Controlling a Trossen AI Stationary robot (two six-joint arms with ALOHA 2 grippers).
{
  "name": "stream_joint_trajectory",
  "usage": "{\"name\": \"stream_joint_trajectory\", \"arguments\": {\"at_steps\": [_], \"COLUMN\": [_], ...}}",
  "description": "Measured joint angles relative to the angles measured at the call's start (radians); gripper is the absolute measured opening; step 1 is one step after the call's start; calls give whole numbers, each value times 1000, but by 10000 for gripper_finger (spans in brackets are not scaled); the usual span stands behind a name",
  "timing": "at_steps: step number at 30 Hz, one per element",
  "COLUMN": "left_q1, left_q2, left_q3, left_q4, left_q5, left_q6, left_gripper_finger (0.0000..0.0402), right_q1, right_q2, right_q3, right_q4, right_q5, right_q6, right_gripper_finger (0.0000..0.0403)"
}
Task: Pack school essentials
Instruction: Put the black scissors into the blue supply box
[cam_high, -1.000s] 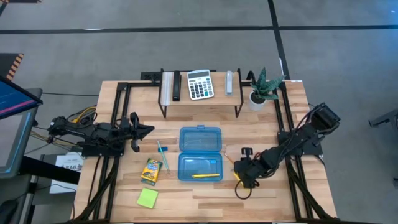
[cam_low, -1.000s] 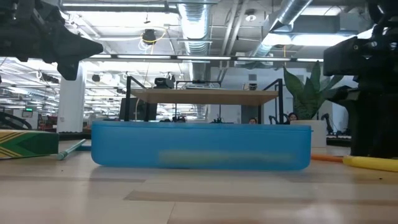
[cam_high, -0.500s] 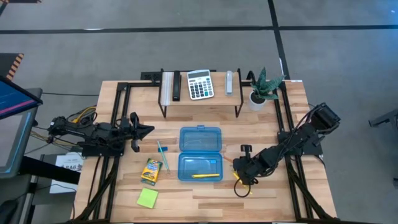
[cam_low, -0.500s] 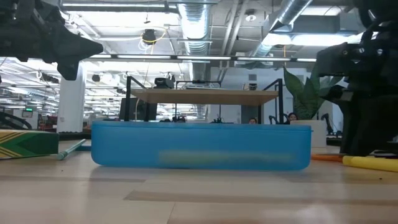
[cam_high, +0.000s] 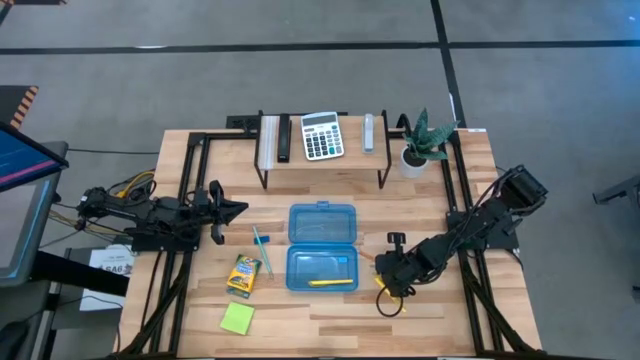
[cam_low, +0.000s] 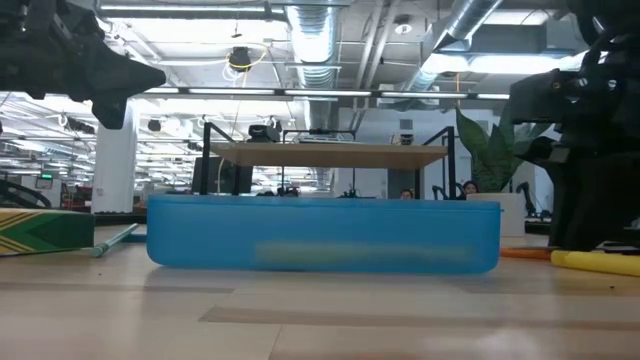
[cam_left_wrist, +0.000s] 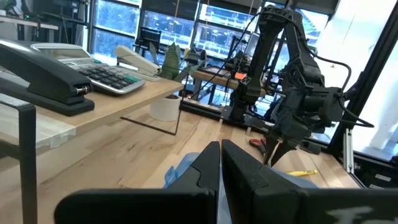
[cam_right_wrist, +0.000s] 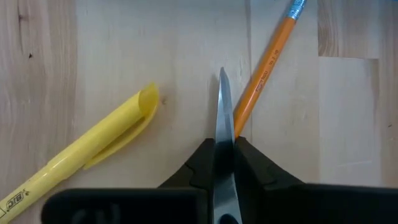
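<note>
Right end effector is pinching the scissors by the thin blades, so they could swivel or slip on the lift. The tip might also drag the pencil touching it. Left end effector is pressed together, idle.

A: scissors — only the blade shows between the right gripper's fingers, handles cut off by the frame edge.
B: yellow highlighter too, barrel runs off the edge. Pencil?
A: tip hidden behind the blade.
B: low view, crayon box cropped at the side.
</note>
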Motion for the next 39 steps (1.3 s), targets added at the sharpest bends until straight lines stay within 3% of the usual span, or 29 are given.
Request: {"name": "stream_joint_trajectory", "arguments": {"at_steps": [10, 18, 39], "left_q1": [0, 0, 0], "left_q2": [0, 0, 0], "left_q3": [0, 0, 0], "left_q4": [0, 0, 0], "left_q5": [0, 0, 0], "left_q6": [0, 0, 0], "left_gripper_finger": [4, 4, 4], "right_q1": [-6, -20, -53], "right_q2": [3, 3, 1], "right_q3": [70, 76, 77], "right_q4": [-105, -106, -107], "right_q5": [-14, -14, -38], "right_q6": [3, -9, -23], "right_gripper_finger": [50, 6, 2]}}
